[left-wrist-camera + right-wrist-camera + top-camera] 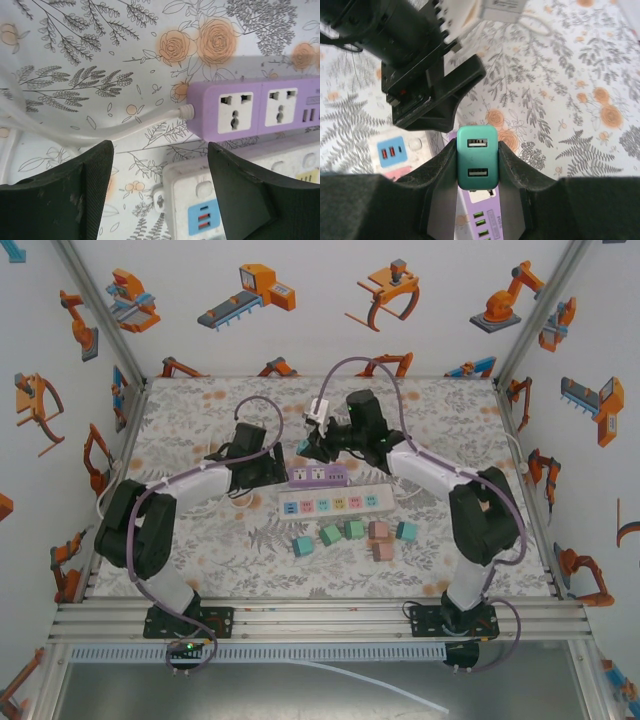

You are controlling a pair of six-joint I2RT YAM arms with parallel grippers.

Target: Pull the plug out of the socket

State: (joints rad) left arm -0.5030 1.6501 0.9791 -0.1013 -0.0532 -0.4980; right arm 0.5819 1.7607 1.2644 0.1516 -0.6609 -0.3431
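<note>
My right gripper [476, 146] is clamped on the teal USB plug [477, 160] and holds it above the purple power strip [250, 107], clear of its sockets. My left gripper [160, 150] stands parted, holding nothing, at the strip's cord end.

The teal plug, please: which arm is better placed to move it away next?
Right: the right claw is shut on the teal plug; the left claw hangs open beside the purple power strip.

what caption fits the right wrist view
The right hand shut on the teal plug, purple power strip just beyond
</note>
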